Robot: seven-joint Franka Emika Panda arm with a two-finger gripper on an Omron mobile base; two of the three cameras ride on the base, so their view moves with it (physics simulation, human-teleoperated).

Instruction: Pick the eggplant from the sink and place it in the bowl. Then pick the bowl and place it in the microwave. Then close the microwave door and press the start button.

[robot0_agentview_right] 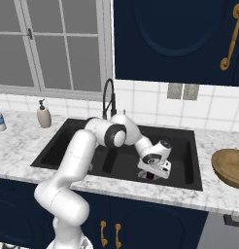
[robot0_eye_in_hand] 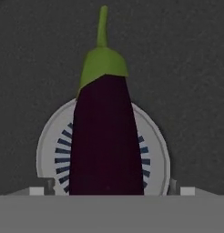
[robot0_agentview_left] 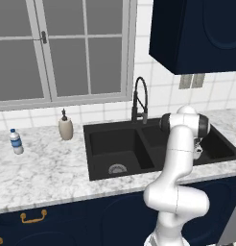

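In the hand view the eggplant [robot0_eye_in_hand: 104,141], dark purple with a green stem end, lies close below the hand, over a round silver drain [robot0_eye_in_hand: 155,150] on the black floor of the sink [robot0_eye_in_hand: 191,68]. My gripper [robot0_eye_in_hand: 111,191] is open, with a fingertip low on each side of the eggplant and not touching it. From the base views the gripper [robot0_agentview_right: 150,174] hangs down inside the right basin of the sink [robot0_agentview_right: 58,151]. The wooden bowl [robot0_agentview_right: 230,168] stands on the counter right of the sink. The microwave and its door are out of view.
A tall black spring faucet [robot0_agentview_left: 140,98] rises behind the sink's divider. A soap dispenser [robot0_agentview_left: 65,127] and a water bottle [robot0_agentview_left: 16,141] stand on the marble counter to the left. Navy wall cabinets [robot0_agentview_right: 175,39] hang above on the right.
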